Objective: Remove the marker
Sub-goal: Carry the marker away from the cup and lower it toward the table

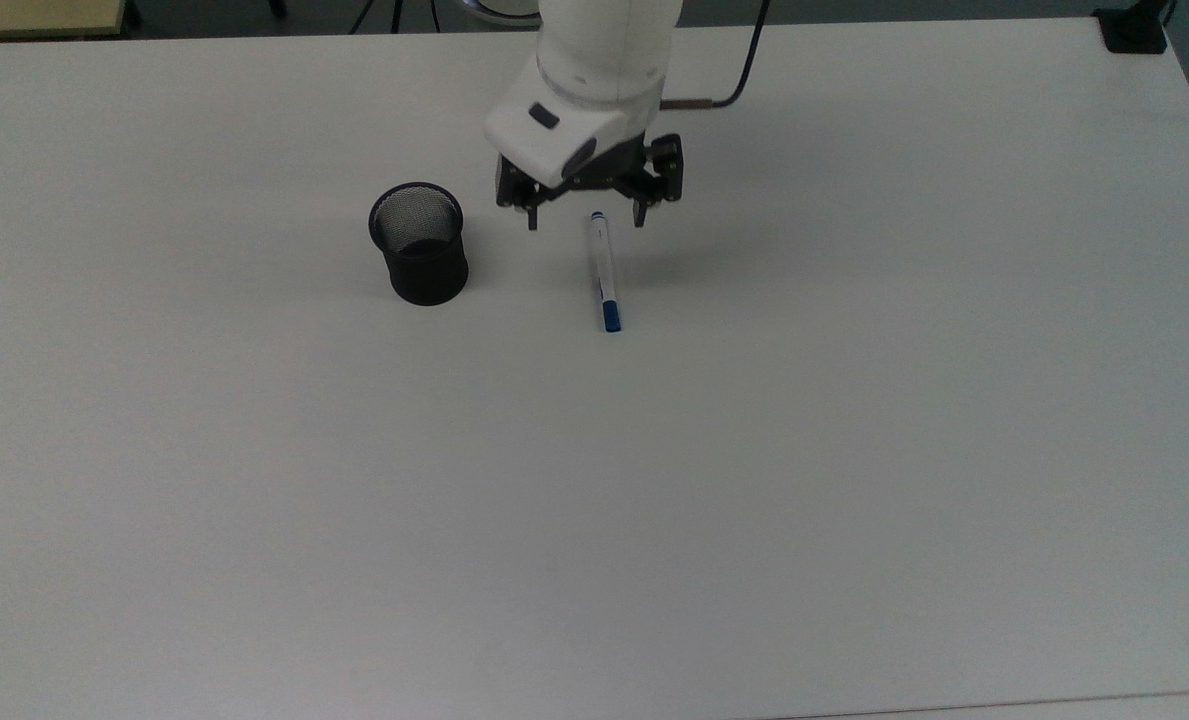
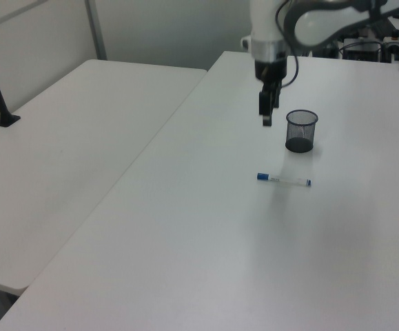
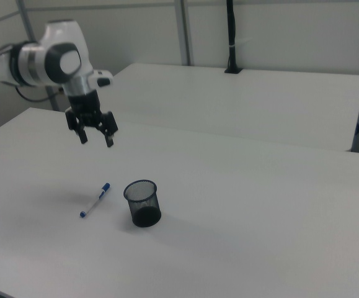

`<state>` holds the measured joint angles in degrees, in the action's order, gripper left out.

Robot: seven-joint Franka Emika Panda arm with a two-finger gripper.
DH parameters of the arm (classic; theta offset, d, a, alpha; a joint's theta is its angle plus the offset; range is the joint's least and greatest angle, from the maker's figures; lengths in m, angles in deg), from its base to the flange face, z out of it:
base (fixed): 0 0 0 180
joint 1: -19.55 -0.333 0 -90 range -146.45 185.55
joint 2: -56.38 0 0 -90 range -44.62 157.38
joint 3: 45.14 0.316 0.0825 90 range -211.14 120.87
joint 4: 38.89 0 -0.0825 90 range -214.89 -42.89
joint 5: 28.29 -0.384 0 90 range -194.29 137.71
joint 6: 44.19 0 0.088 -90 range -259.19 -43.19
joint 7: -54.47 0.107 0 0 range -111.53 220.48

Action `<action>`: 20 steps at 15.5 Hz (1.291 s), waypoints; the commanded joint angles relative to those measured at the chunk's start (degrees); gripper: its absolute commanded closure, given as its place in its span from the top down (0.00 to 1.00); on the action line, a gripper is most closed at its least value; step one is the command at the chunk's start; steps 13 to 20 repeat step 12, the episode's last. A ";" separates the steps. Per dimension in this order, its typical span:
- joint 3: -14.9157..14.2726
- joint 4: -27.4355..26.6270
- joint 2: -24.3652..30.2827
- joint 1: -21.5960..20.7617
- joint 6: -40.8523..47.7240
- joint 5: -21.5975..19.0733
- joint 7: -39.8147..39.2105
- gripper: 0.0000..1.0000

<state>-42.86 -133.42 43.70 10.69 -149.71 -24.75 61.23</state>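
The marker (image 1: 604, 271) lies flat on the white table (image 1: 654, 480), a white barrel with a blue cap pointing toward the top view's bottom. It also shows as the marker (image 2: 284, 180) and the marker (image 3: 95, 200). The black mesh cup (image 1: 418, 243) stands upright to the top view's left of it; the cup (image 2: 300, 130) and cup (image 3: 142, 203) hold no pen. My gripper (image 1: 585, 215) hangs open above the table, over the marker's blue cap, with nothing between its fingers. The same gripper (image 3: 97, 140) is well clear of the tabletop.
A second white table (image 2: 68, 138) stands beside this one across a narrow gap. A black post (image 3: 230, 37) rises at the far table's back. A black clamp (image 1: 1134, 28) sits on the table's corner at the top view's upper right.
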 commanded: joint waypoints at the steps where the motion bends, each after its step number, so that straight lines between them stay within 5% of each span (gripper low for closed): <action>1: -0.69 -1.53 8.10 1.83 5.84 0.42 0.45 1.00; 6: -0.69 -1.88 13.56 5.26 11.03 -0.11 -0.16 1.00; 20: -0.69 -1.71 13.39 5.79 10.68 -0.29 0.36 1.00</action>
